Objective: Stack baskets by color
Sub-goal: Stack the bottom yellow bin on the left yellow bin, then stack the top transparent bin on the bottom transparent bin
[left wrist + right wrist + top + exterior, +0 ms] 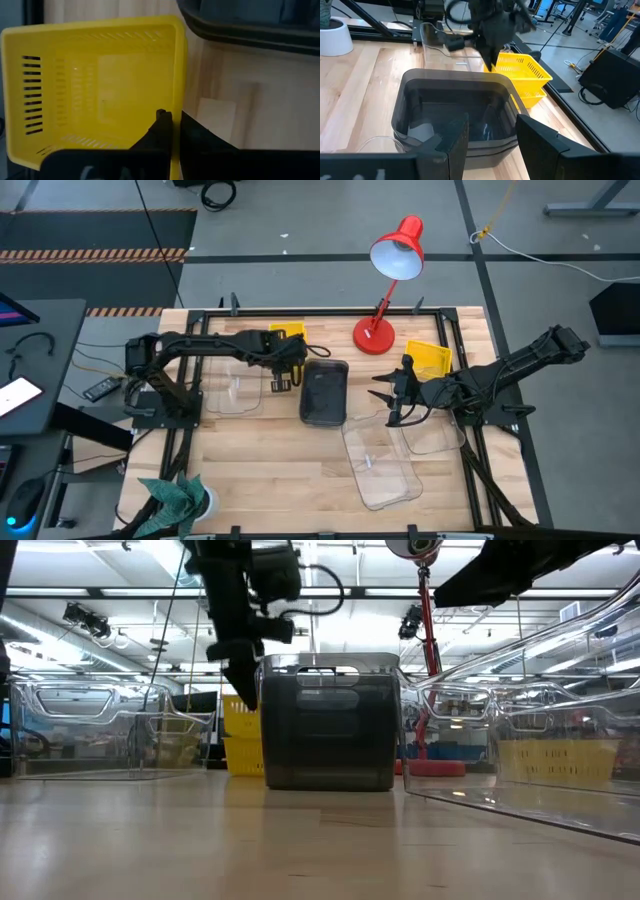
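A small yellow basket (95, 90) is at the table's far side, left of the red lamp, with my left gripper (172, 120) shut on its wall. In the right wrist view this yellow basket (522, 67) sits tilted, and more yellow shows just beneath it. The dark-grey basket (324, 392) rests flat on its base mid-table, right next to it. A second yellow basket (430, 358) lies at the far right. Clear baskets lie at the left (235, 385) and near right (380, 465). My right gripper (492, 125) hovers open beside the dark-grey basket's right side. My left gripper pinches the rim of one side wall (177, 95) of the yellow basket, with one finger (161, 122) inside the basket and the other outside. The fingers come steeply from above, slanting down. The basket sits tilted in the hold; whether it is lifted clear I cannot tell.
The red desk lamp (385, 280) stands at the far edge between the two yellow baskets. Another clear basket (432, 432) lies under my right arm. A green plant in a white pot (178, 498) sits at the near left corner. Bare wood shows along the near edge.
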### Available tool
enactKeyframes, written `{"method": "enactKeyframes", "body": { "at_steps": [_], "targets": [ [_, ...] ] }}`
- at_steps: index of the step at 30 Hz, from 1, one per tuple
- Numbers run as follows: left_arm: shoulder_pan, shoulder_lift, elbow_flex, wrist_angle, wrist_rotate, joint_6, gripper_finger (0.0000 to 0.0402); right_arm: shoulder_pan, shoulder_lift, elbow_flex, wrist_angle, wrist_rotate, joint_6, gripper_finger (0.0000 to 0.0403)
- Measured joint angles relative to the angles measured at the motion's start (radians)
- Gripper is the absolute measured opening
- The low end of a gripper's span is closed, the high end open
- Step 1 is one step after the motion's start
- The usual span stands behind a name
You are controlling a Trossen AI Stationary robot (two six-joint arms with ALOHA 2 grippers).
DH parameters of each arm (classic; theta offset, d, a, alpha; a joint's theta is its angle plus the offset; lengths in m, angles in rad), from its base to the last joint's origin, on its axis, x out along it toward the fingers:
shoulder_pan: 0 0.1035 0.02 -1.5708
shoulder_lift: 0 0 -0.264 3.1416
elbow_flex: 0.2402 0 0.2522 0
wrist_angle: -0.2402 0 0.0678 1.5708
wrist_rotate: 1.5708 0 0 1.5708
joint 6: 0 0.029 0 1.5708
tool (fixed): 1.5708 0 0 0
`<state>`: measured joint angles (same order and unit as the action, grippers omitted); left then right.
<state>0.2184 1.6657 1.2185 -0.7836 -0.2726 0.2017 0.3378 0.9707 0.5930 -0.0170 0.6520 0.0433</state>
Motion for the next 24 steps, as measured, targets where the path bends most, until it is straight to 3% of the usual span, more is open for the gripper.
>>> {"method": "enactKeyframes", "body": {
  "at_steps": [9, 19, 22, 24],
  "targets": [
    [0.005, 0.006, -0.051, 0.05, 0.018, 0.019, 0.0033, 0.0, 0.0, 0.0, -0.003, 0.0, 0.0, 0.0169],
    [0.002, -0.028, 0.009, -0.025, 0.012, -0.013, 0.0187, -0.001, 0.0, 0.0, -0.003, 0.0, -0.01, 0.0169],
    [0.003, -0.057, 0.054, -0.085, 0.018, -0.013, 0.021, 0.0, 0.0, 0.0, -0.025, 0.0, 0.012, 0.0169],
    [-0.001, -0.087, 0.078, -0.124, 0.087, -0.008, 0.0213, 0.0, 0.0, 0.0, -0.029, 0.0, 0.022, 0.0169]
  ]
}}
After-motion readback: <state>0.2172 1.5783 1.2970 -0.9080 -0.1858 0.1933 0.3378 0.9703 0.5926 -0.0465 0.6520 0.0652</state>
